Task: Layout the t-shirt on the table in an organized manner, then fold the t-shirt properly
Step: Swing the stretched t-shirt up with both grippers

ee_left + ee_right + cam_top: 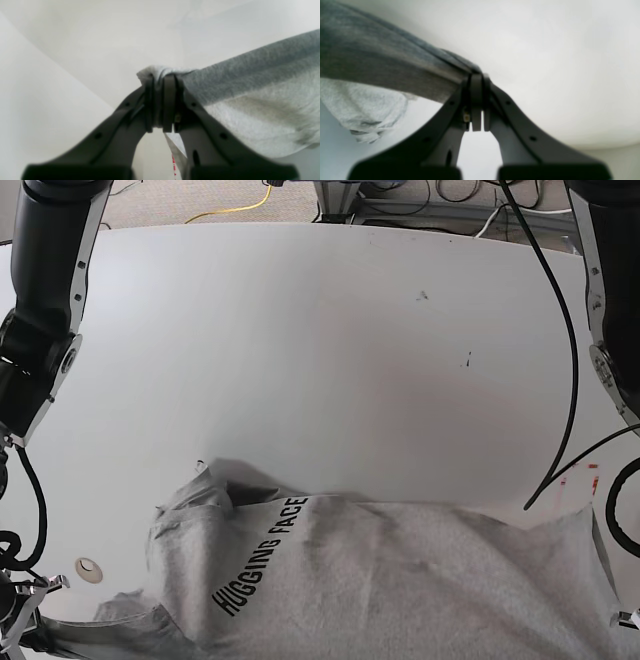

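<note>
Left wrist view puts the left hand (pixel 161 105) in the lower centre of the frame, its jaws pressed together on a bunched edge of the t-shirt (pixel 250 100), and the cloth runs away from it toward the right edge of the frame as a stretched band. Right wrist view is the mirror of this: the right hand (pixel 477 102) pinches another edge of the t-shirt (pixel 382 67), and the cloth leaves toward the upper left of the frame, with a loose fold hanging at the lower left. So I judge that the long axis of the held edge lies between the two hands, each equally near to its own end, and spreading depends on moving them apart together.

Base view shows what the wrist views cannot: the t-shirt (pixel 400 580) hangs stretched between the hands along the bottom of the frame over the white surface (pixel 330 340), lettering up, with a raised fold at the lower left. Both hands are partly visible there. A small round grommet (pixel 89 568) sits at the lower left.
</note>
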`<state>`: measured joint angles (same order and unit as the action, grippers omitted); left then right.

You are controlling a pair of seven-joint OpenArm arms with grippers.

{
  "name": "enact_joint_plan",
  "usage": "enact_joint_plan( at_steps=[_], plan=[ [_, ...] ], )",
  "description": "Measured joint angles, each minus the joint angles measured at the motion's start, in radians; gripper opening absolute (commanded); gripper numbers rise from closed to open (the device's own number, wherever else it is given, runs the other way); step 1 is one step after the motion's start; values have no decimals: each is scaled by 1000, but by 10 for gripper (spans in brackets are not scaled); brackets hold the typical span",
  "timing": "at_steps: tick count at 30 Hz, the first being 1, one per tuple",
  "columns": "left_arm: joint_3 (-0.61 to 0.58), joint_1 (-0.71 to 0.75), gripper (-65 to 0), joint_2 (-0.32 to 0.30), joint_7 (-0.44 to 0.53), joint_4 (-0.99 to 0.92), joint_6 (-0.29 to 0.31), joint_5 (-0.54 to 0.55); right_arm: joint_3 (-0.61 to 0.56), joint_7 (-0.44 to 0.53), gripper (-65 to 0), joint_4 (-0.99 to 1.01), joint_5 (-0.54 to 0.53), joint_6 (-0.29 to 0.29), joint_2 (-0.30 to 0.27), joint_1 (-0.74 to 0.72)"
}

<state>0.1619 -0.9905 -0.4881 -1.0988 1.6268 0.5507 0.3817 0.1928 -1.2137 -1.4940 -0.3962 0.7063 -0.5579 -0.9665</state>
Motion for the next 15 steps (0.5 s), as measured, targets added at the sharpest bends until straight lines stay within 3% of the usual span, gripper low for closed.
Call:
enact_joint_plan(
  at_steps=[9, 15],
  plan=[
    [-9, -89, -650, 47, -1, -92, 1, 4, -68, 21, -650, 122, 60, 1, -2, -148],
    [-10, -151, -650, 44, 1, -103, 0, 0, -182, 71, -650, 228, 61, 2, -10, -267]
  ],
)
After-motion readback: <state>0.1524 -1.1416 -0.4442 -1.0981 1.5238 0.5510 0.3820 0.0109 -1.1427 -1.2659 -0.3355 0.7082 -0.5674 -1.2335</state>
